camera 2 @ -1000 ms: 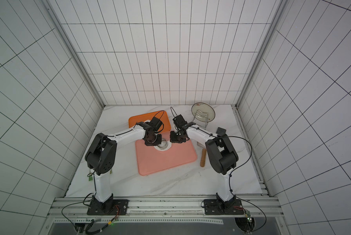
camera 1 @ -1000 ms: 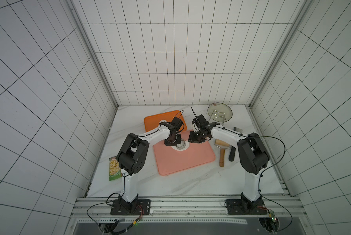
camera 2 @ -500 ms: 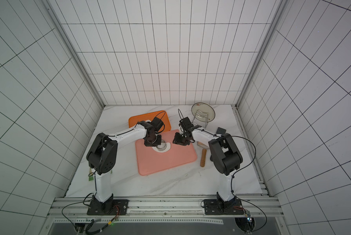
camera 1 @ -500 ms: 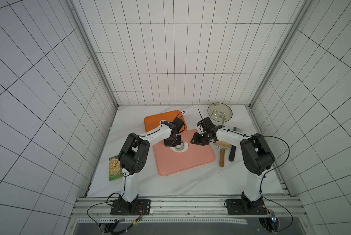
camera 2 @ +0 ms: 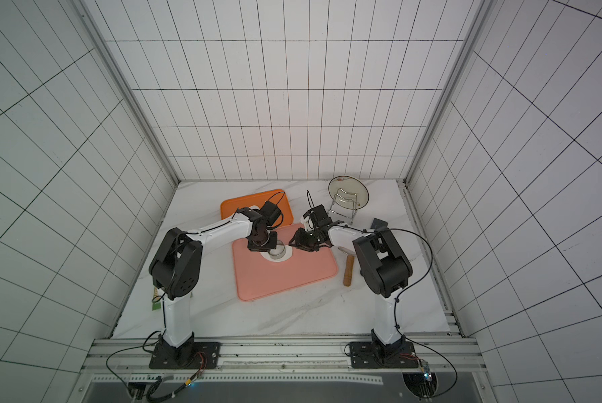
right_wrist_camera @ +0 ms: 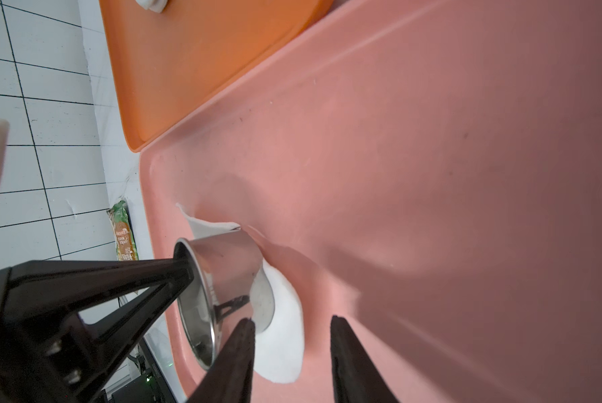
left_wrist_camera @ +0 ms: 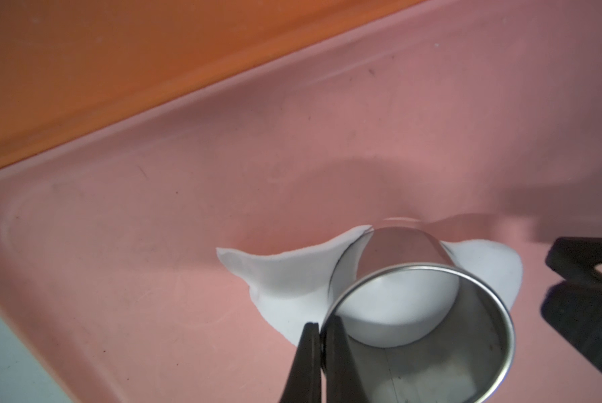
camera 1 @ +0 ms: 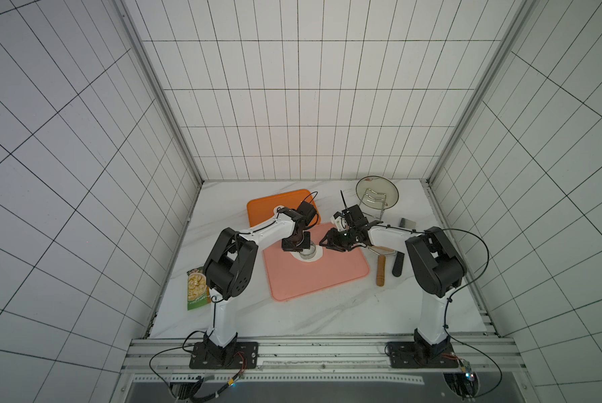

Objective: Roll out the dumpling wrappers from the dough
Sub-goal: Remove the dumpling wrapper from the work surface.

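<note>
Left hand (left_wrist_camera: 322, 328) clamps ring cutter (left_wrist_camera: 397, 251) wall, cutter seated in dough (left_wrist_camera: 285, 275). Right hand (right_wrist_camera: 292, 322) jaws parted, holding nothing, alongside. Best: press level, twist, lift clean.

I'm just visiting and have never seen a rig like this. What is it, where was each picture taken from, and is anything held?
Two white robot arms stand at a marble table. The top views come from two cameras overhead; the two close-ups come from cameras on the arms' wrists. On the table lie a pink mat, an orange mat, a rolling pin, a plate in a wire rack and a food packet. On the pink mat lies a thin white sheet of dough. The left end effector pinches the wall of a steel ring cutter standing on that dough. The right end effector is open and empty, close beside the ring.
</note>
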You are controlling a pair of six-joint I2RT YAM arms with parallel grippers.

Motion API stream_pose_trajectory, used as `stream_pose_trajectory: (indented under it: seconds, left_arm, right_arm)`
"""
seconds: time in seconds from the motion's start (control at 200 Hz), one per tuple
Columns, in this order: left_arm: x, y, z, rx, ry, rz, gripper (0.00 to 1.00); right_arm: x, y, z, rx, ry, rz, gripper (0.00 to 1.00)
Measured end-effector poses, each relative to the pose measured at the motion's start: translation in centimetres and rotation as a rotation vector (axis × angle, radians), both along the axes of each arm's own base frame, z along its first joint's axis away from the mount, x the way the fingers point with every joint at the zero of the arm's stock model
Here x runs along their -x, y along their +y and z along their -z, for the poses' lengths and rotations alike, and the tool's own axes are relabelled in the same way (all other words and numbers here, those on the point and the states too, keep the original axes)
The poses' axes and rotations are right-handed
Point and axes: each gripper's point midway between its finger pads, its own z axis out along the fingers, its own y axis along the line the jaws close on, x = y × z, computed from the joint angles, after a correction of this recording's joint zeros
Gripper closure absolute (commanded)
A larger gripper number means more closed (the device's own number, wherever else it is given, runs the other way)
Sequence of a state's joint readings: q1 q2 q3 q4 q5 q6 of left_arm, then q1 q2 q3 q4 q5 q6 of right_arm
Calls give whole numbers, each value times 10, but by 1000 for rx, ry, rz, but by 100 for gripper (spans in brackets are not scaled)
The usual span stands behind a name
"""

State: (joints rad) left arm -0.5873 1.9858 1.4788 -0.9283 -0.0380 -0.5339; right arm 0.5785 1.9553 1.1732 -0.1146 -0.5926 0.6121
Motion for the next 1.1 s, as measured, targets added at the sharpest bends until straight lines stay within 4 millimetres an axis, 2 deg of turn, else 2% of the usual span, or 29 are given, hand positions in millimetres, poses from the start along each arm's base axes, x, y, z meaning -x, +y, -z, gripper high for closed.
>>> stream_pose_trajectory:
  seconds: [0.105,0.24,0.515,0.59,0.795,1.1]
  left_arm:
    - [0,0,0,0,-1,0,100]
    - [0,0,0,0,-1,0,100]
    - [0,1,1,-5,-2,0,100]
    - [0,1,1,-5,-3,0,100]
    - [0,1,1,-5,-4,0,100]
    - [0,1,1,-10,-5,-1,100]
  right_arm:
    - [4,1,7,-10,23,-1,61]
    - [4,9,6,-53,26,-6,61]
    - [6,20,8,-123,50,-8,69]
    - [6,21,9,-130,49,-2,74]
    - [9,21,15,-129,65,5,100]
    - [15,15,17,-133,53,11,100]
